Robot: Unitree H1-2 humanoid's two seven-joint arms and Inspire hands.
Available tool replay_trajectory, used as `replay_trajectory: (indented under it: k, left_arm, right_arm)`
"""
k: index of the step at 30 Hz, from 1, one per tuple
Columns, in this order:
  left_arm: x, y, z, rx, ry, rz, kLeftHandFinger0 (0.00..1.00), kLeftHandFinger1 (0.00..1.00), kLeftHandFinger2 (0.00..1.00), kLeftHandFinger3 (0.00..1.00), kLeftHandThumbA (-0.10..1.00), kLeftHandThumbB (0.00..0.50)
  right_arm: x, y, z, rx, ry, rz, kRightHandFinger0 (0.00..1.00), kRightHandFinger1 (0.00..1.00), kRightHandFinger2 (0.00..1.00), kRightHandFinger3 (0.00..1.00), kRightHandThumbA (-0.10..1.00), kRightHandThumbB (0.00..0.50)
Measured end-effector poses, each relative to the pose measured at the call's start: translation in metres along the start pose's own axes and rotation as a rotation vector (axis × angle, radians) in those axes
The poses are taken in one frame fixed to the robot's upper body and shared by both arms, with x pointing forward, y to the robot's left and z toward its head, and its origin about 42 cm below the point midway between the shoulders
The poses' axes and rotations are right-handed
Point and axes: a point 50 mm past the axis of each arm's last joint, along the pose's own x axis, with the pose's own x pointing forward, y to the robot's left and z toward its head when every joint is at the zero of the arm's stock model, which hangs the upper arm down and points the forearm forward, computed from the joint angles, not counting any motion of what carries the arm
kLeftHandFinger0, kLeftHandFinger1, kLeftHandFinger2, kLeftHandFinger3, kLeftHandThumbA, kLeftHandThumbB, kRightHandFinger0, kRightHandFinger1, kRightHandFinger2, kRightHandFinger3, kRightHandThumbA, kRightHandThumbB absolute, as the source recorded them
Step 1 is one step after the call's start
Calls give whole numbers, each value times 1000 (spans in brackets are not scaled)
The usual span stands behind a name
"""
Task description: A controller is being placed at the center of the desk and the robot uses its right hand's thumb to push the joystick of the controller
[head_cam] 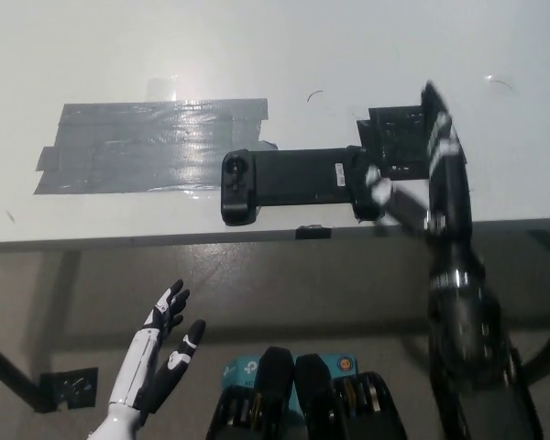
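Observation:
A black controller (298,182) lies flat on the white desk (257,46), near its front edge, with a joystick at each end. My black right hand (422,170) is over the controller's right end, blurred by motion. Its fingers stretch away over a black tape patch (394,137) and its thumb (378,191) reaches left onto the controller's right grip. Whether the thumb touches the right joystick is hidden. My white left hand (160,353) hangs open below the desk edge at the lower left, holding nothing.
A wide patch of grey tape (147,147) covers the desk left of the controller. A small black tab (312,232) sits on the desk's front edge. A teal box (243,371) lies on the floor below.

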Motion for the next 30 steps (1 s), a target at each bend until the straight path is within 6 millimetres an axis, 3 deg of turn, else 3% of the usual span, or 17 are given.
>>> replay_trajectory:
  k: [1,4,11,20,26,30]
  left_arm:
    - [0,0,0,0,0,1,1000,1000,1000,1000,841,0]
    - [-1,1,0,-1,1,4,1000,1000,1000,1000,836,0]
    - [-18,-3,-11,-17,43,5,1000,1000,1000,1000,810,0]
    - [-26,-7,-16,-32,63,8,1000,1000,1000,1000,837,0]
    - [-29,-7,-17,-35,66,8,1000,1000,1000,1000,828,0]
    - [-32,-7,-18,-35,73,9,1000,1000,1000,1000,833,0]
  right_arm:
    - [-7,1,0,-2,3,11,1000,1000,1000,1000,803,164]
    - [-54,3,-2,-16,38,84,1000,1000,1000,1000,794,145]
    - [-108,-10,-32,-74,182,157,1000,1000,1000,1000,761,133]
    - [-131,-21,-57,-116,288,203,1000,1000,1000,1000,720,125]
    - [-136,-20,-64,-126,319,241,1000,1000,1000,1000,839,143]
    - [-138,-18,-68,-140,335,280,1000,1000,1000,1000,854,132]
